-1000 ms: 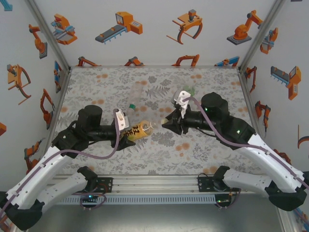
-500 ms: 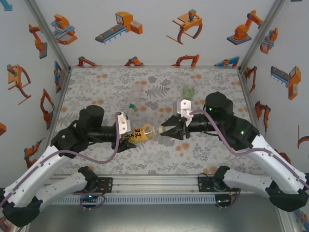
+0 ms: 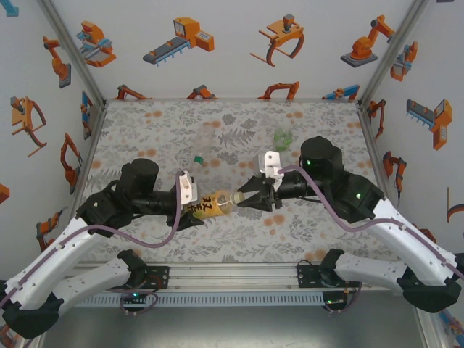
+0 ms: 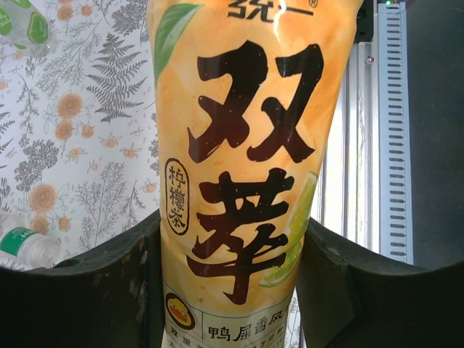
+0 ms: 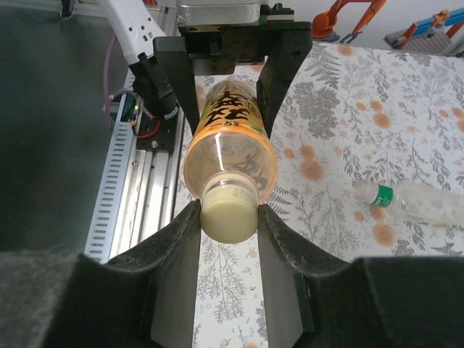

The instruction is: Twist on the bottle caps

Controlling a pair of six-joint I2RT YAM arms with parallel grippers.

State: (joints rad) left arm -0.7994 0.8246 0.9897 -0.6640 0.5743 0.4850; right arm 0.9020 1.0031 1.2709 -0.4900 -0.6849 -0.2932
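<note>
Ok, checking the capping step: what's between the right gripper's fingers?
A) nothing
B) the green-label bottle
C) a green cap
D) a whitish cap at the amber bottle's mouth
D: the right gripper pinches the whitish cap at the mouth of the amber bottle held by the left gripper.

Glossy translucent amber plastic bottle [image 5: 230, 156], smooth cream plastic cap [image 5: 228, 217], matt black right tool [image 5: 228, 210]

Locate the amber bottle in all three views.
Top external: amber bottle lies sideways at centre, between the left gripper and the right gripper.
Left wrist: amber bottle at centre, label facing the camera.
Right wrist: amber bottle at centre, neck toward the camera, its pale cap in the right gripper.
Shared landmark: metal rail at the near table edge.
</note>
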